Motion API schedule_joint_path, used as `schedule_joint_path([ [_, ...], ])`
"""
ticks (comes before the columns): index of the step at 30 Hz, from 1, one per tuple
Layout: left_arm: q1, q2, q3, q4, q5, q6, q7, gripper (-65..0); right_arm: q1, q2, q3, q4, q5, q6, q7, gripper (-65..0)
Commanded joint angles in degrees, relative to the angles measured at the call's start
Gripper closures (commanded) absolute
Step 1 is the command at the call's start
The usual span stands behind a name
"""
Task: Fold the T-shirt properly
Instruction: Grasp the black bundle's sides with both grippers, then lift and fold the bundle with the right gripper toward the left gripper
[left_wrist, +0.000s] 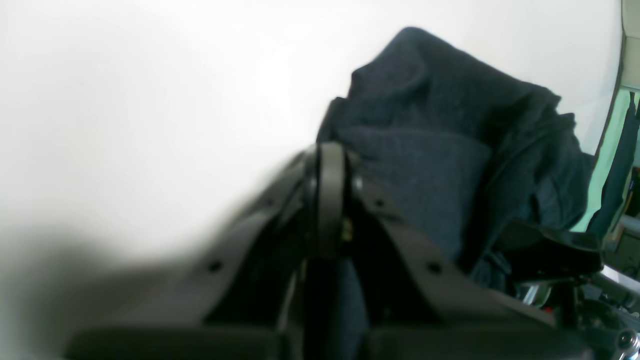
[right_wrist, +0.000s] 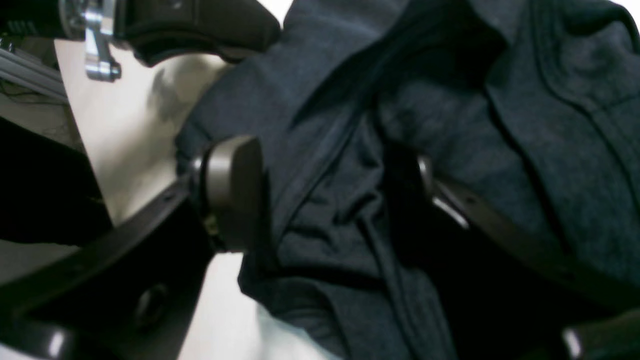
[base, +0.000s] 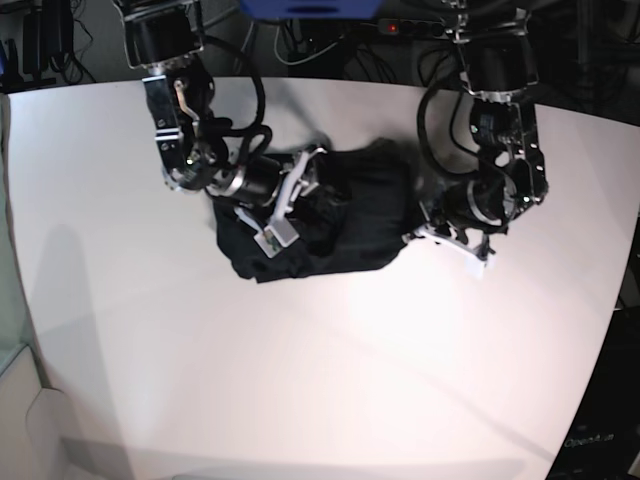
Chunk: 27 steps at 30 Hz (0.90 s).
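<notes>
Left wrist view shows the left claw (left_wrist: 330, 165) clenched, its two dark fingers pressed together into one upright edge, with nothing visibly caught between the tips. Just behind and to the right of it rises the T-shirt (left_wrist: 450, 125), a dark charcoal heap of soft knit, bunched into thick folds against the white table (left_wrist: 150, 100). Whether the cloth touches the claw's outer side is hard to tell, since the near parts are blurred. At the lower right, part of the other arm (left_wrist: 550, 250) shows beyond the heap. Right wrist view looks along the right claw (right_wrist: 330, 185), which stands released and spread wide: one rounded pad (right_wrist: 232, 190) sits at the left, against the edge of the fabric, and the other finger (right_wrist: 480, 220) runs along the right, partly sunk in the folds. The T-shirt (right_wrist: 450, 100) fills most of this view, creased and layered, and a bundle of it lies between the two fingers without being pinched. A strip of table (right_wrist: 125, 125) shows at the left. Base view, from above, shows the T-shirt (base: 330, 215) as a crumpled dark mass near the middle of the table (base: 320, 380), toward the far side. The right claw (base: 285, 200) lies on its left part, and the left claw (base: 425, 222) sits at its right edge.
</notes>
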Motion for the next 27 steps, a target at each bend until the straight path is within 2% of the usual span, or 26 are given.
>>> schedule_joint_path([
  [1,1.3,-0.2,0.2,-1.3,8.9,3.5,2.0,0.0,0.9,-0.1,0.0,0.6,0.8,0.3,0.6,-39.4],
  [6,1.2,-0.2,0.2,-1.3,8.9,3.5,2.0,0.0,1.0,-0.1,0.0,0.5,0.8,0.3,0.7,-38.1],
  [11,0.8,-0.2,0.2,-1.3,8.9,3.5,2.0,0.0,1.0,-0.1,-1.9,0.4,0.8,0.3,0.7,-28.0],
  [18,0.8,-0.2,0.2,-1.3,8.9,3.5,2.1,0.0,0.9,-0.1,-4.8,0.3,0.7,0.3,0.7,-19.5],
  [24,0.8,-0.2,0.3,-1.3,8.9,3.5,2.2,0.0,2.5,0.0,-5.2,0.3,0.7,0.3,0.4,-1.3],
  [27,0.9,-0.2,1.8,-1.3,8.9,3.5,2.0,0.0,3.3,0.4,-5.2,0.5,0.7,0.3,0.2,-0.3],
])
